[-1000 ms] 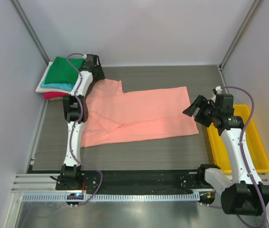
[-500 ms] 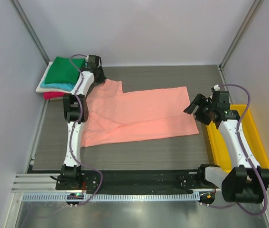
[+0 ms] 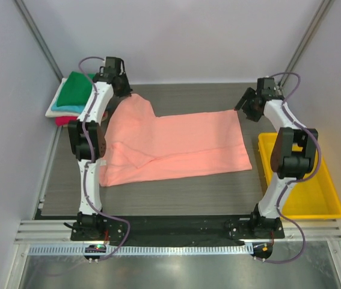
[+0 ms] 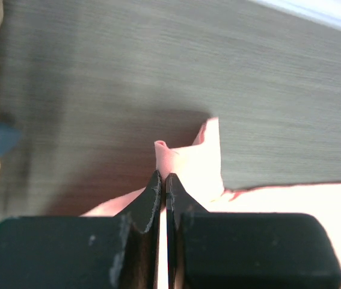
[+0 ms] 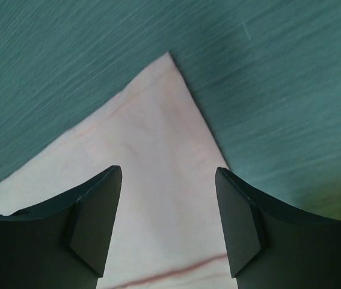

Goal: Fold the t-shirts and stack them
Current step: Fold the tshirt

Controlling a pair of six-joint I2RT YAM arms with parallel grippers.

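Note:
A salmon-pink t-shirt [image 3: 176, 144] lies spread across the middle of the grey table, partly folded along its near edge. My left gripper [image 3: 124, 94] is at the shirt's far left corner, shut on a pinch of the pink cloth [image 4: 185, 159]. My right gripper [image 3: 246, 103] is open just above the shirt's far right corner [image 5: 158, 120], with one finger on each side of it. A stack of folded t-shirts [image 3: 74, 99], green on top, then teal, cream and red-pink, sits at the far left.
A yellow plastic bin [image 3: 302, 174] stands at the right side of the table, beside the right arm. The enclosure's white walls close in at the back and on both sides.
The right arm has swung from beside the yellow bin to the shirt's far right corner. The left gripper has moved a little toward the back, and has shut on the cloth and lifted it.

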